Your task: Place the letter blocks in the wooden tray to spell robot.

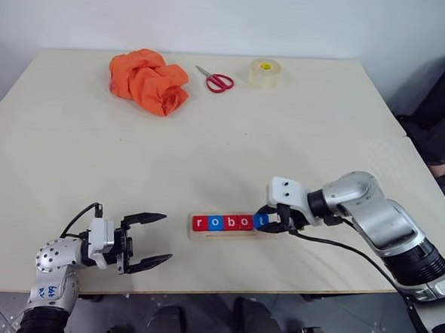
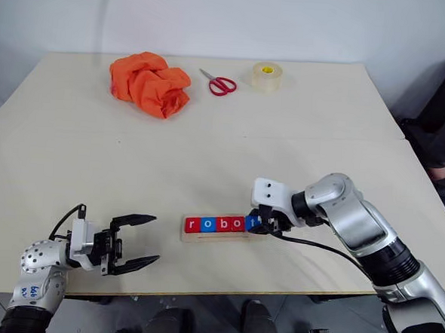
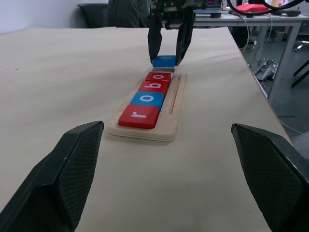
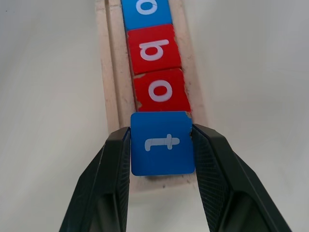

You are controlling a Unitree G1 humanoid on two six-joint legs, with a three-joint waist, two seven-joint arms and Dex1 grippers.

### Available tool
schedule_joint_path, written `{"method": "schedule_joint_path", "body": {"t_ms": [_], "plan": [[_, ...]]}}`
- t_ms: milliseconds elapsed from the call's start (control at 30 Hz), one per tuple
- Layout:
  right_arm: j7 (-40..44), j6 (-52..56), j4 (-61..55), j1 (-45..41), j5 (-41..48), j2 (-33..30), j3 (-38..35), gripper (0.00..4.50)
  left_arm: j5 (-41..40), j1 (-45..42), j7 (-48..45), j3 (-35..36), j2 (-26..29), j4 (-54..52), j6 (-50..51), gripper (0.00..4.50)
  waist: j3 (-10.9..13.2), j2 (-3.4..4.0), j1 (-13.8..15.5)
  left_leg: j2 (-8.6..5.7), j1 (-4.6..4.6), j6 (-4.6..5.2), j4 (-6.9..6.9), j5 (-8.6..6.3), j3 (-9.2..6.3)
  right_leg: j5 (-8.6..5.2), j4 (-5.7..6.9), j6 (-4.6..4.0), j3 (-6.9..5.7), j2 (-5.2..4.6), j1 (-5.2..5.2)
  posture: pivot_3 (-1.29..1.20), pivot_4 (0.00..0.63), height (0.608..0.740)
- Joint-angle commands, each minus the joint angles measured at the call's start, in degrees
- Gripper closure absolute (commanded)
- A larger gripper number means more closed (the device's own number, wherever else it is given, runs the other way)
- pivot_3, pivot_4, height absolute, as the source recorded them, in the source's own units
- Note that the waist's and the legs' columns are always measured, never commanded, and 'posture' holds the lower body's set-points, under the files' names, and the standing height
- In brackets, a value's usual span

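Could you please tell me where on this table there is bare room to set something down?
The wide middle is bare, between the crumpled orange cloth, red-handled scissors and clear tape roll at the far edge and the pale wooden tray near the front. It is crowded at the tray's right end, where the right gripper holds the blue t block.

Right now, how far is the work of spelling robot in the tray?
Four letter blocks, r, o, b, o, already sit in the wooden tray. The right tool is shut on the blue t block and holds it over the tray's last free place. What is left: set the t down and let go. The left tool is open, holding nothing.
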Motion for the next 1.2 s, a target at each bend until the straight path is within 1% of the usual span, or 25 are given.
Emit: {"method": "schedule_joint_path", "body": {"t_ms": [33, 367, 567, 633, 700, 733, 833, 867, 1100, 1200], "plan": [[0.44, -1.30, 0.12, -1.08, -0.77, 0.18, -0.30, 3.04, -0.70, 0.73, 0.50, 0.60, 0.11, -1.79, -0.59, 0.00, 0.00, 0.00, 0.01, 0.00, 0.00, 0.00, 0.00, 0.00, 0.00, 0.00, 0.00, 0.00, 0.00, 0.00, 0.00, 0.00, 0.150, 0.740], [0.82, -2.39, 1.83, -1.47, -1.87, 2.06, 0.38, 3.04, -0.71, 0.81, 0.86, 0.67, 0.21, -1.88, -0.64, 0.00, 0.00, 0.00, -0.03, 0.00, 0.00, 0.00, 0.01, 0.00, 0.04, 0.00, 0.02, 0.00, 0.02, 0.00, -0.02, 0.00, 0.150, 0.740], [0.81, -2.95, 2.05, -0.90, -2.71, 1.75, 0.20, 3.04, -0.71, 0.66, 0.93, 0.71, 0.37, -1.69, -0.70, 0.00, 0.00, 0.00, -0.04, 0.00, 0.01, 0.00, 0.01, 0.00, 0.04, 0.00, 0.03, 0.01, 0.02, 0.00, -0.02, 0.00, 0.150, 0.740], [1.07, -2.72, 1.64, -0.92, -2.40, 1.32, -0.28, 2.29, -0.71, 0.52, 0.86, 0.75, 0.42, -1.47, -0.73, 0.00, 0.00, 0.00, -0.03, 0.00, 0.01, 0.00, 0.01, 0.00, 0.04, 0.00, 0.03, 0.01, 0.02, 0.00, -0.02, 0.00, 0.150, 0.740], [1.32, -2.44, 1.15, -1.00, -2.08, 1.05, -0.62, 1.69, -0.66, 0.39, 0.81, 0.71, 0.43, -1.29, -0.76, 0.00, 0.00, 0.00, -0.03, 0.00, 0.01, 0.00, 0.01, 0.00, 0.05, 0.00, 0.03, 0.01, 0.03, 0.00, -0.02, 0.00, 0.150, 0.740], [1.35, -2.33, 1.02, -1.04, -2.02, 1.02, -0.69, 1.29, -0.64, 0.35, 0.80, 0.69, 0.43, -1.25, -0.76, 0.00, 0.00, 0.00, -0.03, 0.00, 0.01, 0.00, 0.01, 0.00, 0.04, 0.00, 0.03, 0.01, 0.03, 0.00, -0.02, 0.00, 0.150, 0.740], [0.58, -2.16, 1.05, -1.47, -1.98, 1.71, -1.09, 0.25, -0.46, -0.60, 0.82, 0.50, 0.34, -0.63, -0.76, 0.00, 0.00, 0.00, -0.01, 0.00, 0.01, 0.00, 0.01, 0.00, 0.05, 0.00, 0.03, 0.01, 0.03, 0.00, -0.02, 0.00, 0.150, 0.740], [0.34, -2.04, 1.09, -1.65, -1.97, 1.92, -1.16, 0.04, -0.41, -0.94, 0.79, 0.46, 0.32, -0.37, -0.77, 0.00, 0.00, 0.00, -0.01, 0.00, 0.01, 0.00, 0.01, 0.00, 0.04, 0.00, 0.03, 0.01, 0.02, 0.00, -0.02, 0.00, 0.150, 0.740], [-0.25, -1.33, -1.44, -0.48, 0.62, 1.66, -4.35, 0.04, -0.13, -3.10, 0.52, 0.30, 0.35, 1.25, -0.67, 0.00, 0.00, 0.00, -0.04, 0.00, 0.01, 0.00, 0.01, 0.00, 0.05, 0.01, 0.04, 0.01, 0.03, 0.01, -0.02, 0.00, 0.150, 0.740], [-0.62, -5.62, -3.11, 4.73, 4.99, 0.71, -11.75, 0.04, 2.33, -3.42, 6.25, 0.80, -0.30, 0.14, -0.29, 0.00, -0.01, -0.01, 0.21, 0.00, 0.00, 0.00, 0.00, -0.01, 0.04, 0.01, 0.02, 0.02, 0.02, 0.02, -0.01, 0.00, 0.150, 0.740]]}}
